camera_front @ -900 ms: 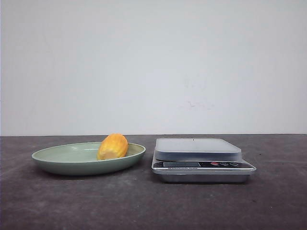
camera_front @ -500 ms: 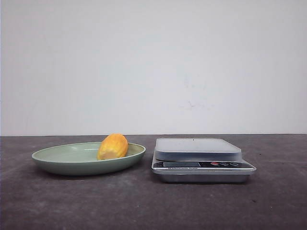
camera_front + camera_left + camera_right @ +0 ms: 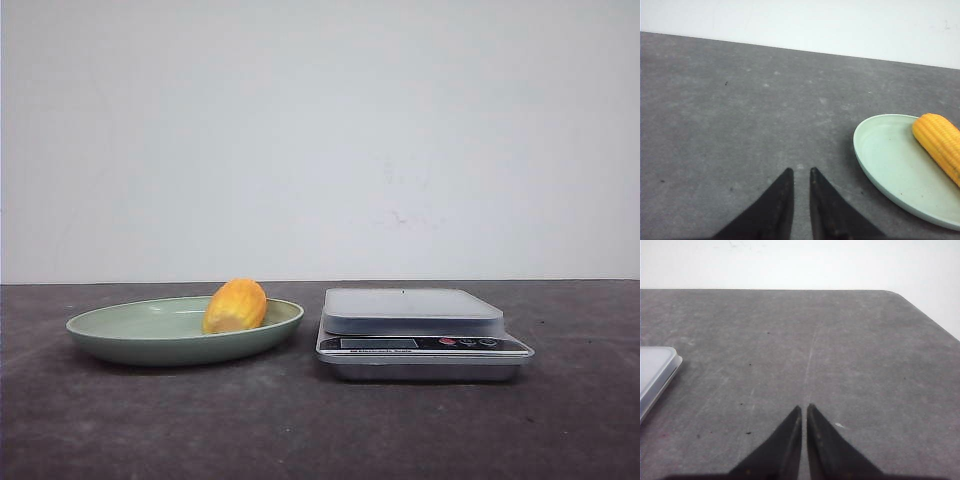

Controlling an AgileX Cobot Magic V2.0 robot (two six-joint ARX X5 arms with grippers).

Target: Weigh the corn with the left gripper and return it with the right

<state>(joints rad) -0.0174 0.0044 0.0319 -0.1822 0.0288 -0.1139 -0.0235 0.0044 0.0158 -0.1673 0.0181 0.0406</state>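
Observation:
The corn (image 3: 236, 305), a stubby yellow-orange cob, lies in the right part of a pale green oval plate (image 3: 120, 335) left of the scale (image 3: 420, 335). The corn (image 3: 940, 145) and plate (image 3: 880, 160) also show in the left wrist view. The scale has a bare silver platform. My left gripper (image 3: 801, 172) is shut and empty over bare table, apart from the plate. My right gripper (image 3: 804, 407) is shut and empty over bare table, with the scale's corner (image 3: 657, 372) off to one side. Neither gripper shows in the front view.
The dark grey table (image 3: 300, 430) runs to a white wall behind. The right wrist view shows the table's far rounded corner (image 3: 900, 295).

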